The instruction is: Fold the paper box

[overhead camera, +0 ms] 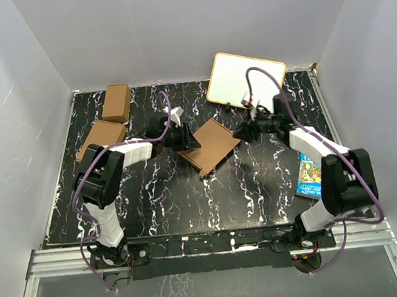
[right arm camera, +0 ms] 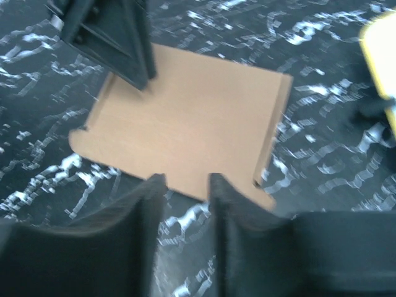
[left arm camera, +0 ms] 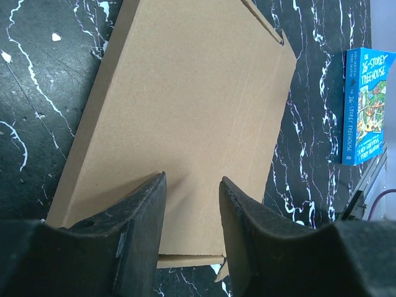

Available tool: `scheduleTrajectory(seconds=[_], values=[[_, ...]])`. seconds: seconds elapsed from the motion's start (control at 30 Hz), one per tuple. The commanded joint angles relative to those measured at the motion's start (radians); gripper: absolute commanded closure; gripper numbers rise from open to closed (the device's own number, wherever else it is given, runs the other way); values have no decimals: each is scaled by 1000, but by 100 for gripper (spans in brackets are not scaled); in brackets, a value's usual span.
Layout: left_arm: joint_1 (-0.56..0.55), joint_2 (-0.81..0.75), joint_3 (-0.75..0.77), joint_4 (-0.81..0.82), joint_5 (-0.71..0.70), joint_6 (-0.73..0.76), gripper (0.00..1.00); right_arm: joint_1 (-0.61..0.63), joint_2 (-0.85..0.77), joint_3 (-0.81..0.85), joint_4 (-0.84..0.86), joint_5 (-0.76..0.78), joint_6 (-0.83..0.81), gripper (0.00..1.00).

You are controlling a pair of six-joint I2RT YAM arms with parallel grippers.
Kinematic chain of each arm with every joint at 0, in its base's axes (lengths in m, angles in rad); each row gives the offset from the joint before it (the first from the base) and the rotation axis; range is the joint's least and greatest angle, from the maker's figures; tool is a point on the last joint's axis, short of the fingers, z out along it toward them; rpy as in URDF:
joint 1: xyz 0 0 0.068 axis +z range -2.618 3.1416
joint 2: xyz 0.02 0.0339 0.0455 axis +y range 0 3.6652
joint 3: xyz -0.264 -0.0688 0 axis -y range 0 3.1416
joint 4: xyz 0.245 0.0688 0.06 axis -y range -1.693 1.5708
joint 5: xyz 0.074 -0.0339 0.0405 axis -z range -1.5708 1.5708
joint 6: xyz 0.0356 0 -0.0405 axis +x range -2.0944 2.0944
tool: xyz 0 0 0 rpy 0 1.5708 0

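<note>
The paper box lies flat, its lid down but the front flap still untucked, on the black marbled table, a shallow brown cardboard mailer turned diagonally. My left gripper is at its left corner. In the left wrist view the box fills the middle, and the left gripper stands open over its near edge with only the lid's surface between the fingers. My right gripper is at the box's right corner. The blurred right wrist view shows the right gripper open just short of the box's near edge, with the left arm's fingers on the far corner.
Two other brown cartons sit at the back left. A yellow-rimmed whiteboard lies at the back right. A blue book lies at the right edge by the right arm, and it also shows in the left wrist view.
</note>
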Motion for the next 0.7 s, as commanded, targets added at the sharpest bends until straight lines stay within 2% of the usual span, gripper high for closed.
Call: scheduleTrajectory(seconds=[0.0,0.1,0.3,0.47,0.67], values=[[-2,32,7,-113,-39,35,61,103,141,145,-47,-2,10,70],[-3,33,18,-121,-38,40,61,128,245,226,-110,44,26,77],[-3,32,25,-121,-29,40,61,133,413,318,-177,115,36,78],[-3,8,13,-108,-23,40,60,133,436,327,-197,140,30,77],[-3,-86,-4,-74,-35,39,57,119,356,318,-219,10,14,72]])
